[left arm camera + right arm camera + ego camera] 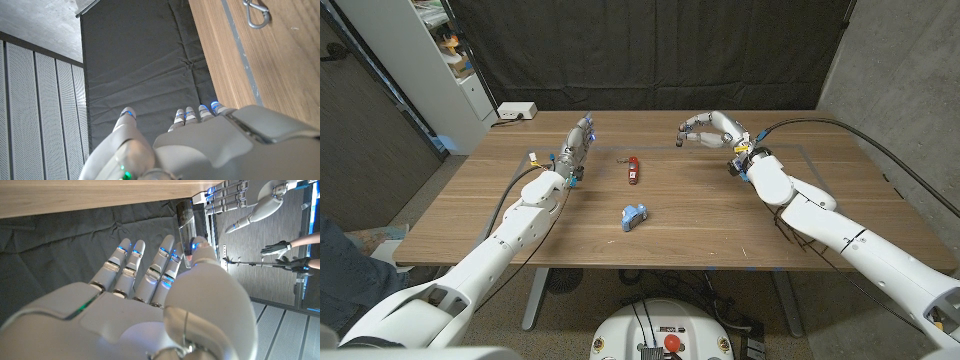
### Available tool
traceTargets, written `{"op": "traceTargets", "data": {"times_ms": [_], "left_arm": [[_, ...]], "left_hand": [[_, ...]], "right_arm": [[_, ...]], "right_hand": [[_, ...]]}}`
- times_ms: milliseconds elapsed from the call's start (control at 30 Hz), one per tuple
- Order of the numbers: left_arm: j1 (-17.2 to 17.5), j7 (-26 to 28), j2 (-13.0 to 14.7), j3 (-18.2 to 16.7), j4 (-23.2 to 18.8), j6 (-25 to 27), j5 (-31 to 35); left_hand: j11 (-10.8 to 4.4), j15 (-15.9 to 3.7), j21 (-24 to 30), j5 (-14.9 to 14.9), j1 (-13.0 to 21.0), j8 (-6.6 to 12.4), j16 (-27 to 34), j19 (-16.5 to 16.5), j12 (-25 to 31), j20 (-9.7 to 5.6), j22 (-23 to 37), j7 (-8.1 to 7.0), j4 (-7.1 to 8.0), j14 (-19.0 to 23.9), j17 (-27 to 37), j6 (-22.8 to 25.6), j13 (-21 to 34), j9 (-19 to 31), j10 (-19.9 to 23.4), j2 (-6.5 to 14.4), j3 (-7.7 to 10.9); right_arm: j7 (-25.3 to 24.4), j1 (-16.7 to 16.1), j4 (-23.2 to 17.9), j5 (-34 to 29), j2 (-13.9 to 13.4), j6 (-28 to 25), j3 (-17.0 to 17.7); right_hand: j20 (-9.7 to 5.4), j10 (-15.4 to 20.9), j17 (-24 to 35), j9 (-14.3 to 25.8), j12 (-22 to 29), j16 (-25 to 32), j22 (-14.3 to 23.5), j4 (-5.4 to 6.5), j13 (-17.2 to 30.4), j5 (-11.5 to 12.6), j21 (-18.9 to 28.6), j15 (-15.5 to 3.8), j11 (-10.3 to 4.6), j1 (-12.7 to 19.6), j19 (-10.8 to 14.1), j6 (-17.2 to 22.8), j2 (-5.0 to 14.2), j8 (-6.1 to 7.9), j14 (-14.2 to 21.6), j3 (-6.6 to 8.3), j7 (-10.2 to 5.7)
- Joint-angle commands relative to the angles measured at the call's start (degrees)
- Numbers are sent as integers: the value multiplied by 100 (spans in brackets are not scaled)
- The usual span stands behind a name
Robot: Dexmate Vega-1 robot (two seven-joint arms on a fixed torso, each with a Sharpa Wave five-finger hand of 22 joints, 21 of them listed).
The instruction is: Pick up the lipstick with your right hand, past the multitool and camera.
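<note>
Wooden table [720, 230], black curtain [650, 50] behind. Item: lipstick [186, 222], pinched between thumb and a finger of my right hand [713, 130], raised over the far side of the table. Item: red multitool [633, 170], mid-table, nearer than that hand. Item: small blue camera [633, 215], nearer still. Item: my left hand [576, 148], fingers straight and together, holding nothing. Item: carabiner [256, 14] on the wood.

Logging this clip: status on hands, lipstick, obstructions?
Right hand raised at far edge, pinching lipstick. Left hand open, above table. Multitool and blue camera mid-table, nearer than the grasp, nothing blocking.
</note>
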Motion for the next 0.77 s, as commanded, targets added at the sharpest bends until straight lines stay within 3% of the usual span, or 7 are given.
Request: {"op": "traceTargets", "data": {"times_ms": [33,767], "left_arm": [[-16,15,-14,25,17,-25,36],[39,63,-7,21,-35,-27,46]], "left_hand": [[3,-23,22,-20,25,-3,-22,-575,-6,48,17,3,-35,-269,22,23,34,24,-38,58,7],[-3,-29,25,-24,38,0,-21,-579,-3,52,17,-1,-43,-272,22,28,34,24,-30,67,9]], "right_arm": [[110,32,-218,-58,-95,4,87],[154,60,-191,-53,-42,21,123]], "right_hand": [[-1,37,8,17,-20,-10,10,43,5,-30,7,-39,32,22,75,53,51,17,53,17,16],[-6,88,10,19,-14,-26,10,44,7,-63,2,-59,65,38,101,97,82,18,95,24,27]]}}
